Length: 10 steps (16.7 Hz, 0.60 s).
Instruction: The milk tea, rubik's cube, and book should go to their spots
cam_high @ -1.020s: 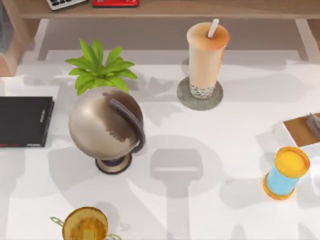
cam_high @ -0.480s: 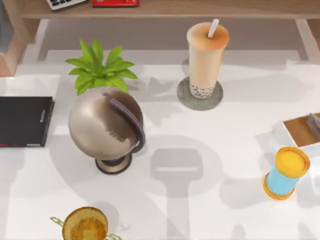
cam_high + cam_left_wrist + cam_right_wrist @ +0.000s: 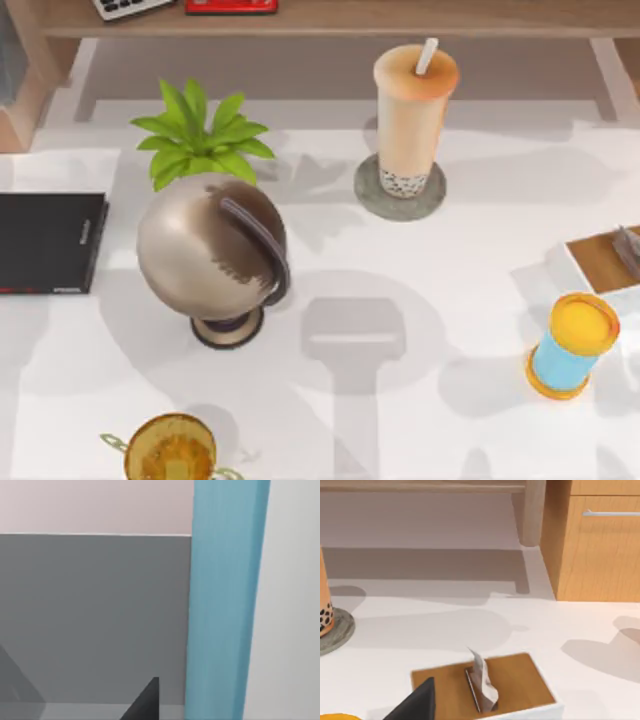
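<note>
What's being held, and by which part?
Cannot be told: the book looms close in the left wrist view, grip hidden. The milk tea stands free on its coaster.

A tall clear cup of peach-beige milk tea (image 3: 411,116) with dark pearls, an orange-tan lid and a white straw stands upright on the round grey speckled coaster (image 3: 371,200). The thin black slab (image 3: 48,242) lies flat at the table's left edge. A light-blue book (image 3: 226,600) rises close before the left wrist camera — just beside a dark fingertip.
</note>
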Each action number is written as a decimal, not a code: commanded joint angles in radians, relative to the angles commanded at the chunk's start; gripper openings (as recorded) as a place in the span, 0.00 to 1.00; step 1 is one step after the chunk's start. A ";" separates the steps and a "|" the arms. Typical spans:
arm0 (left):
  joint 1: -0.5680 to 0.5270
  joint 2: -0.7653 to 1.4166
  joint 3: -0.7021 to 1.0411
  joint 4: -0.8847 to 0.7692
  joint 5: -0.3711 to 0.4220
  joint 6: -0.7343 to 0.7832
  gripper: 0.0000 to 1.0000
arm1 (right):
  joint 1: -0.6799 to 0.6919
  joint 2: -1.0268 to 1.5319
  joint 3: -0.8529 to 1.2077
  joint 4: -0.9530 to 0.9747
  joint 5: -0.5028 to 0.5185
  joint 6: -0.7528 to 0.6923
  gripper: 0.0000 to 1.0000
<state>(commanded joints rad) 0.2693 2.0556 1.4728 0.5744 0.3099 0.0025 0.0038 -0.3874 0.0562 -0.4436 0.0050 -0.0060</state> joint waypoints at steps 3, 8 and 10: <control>0.000 0.000 0.000 0.000 0.000 0.000 0.32 | 0.000 0.000 0.000 0.000 0.000 0.000 1.00; 0.000 0.000 0.000 0.000 0.000 0.000 0.00 | 0.000 0.000 0.000 0.000 0.000 0.000 1.00; 0.000 0.000 0.000 0.000 0.000 0.000 0.00 | 0.000 0.000 0.000 0.000 0.000 0.000 1.00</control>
<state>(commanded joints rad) 0.2693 2.0556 1.4728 0.5744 0.3099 0.0025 0.0038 -0.3874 0.0562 -0.4436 0.0050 -0.0060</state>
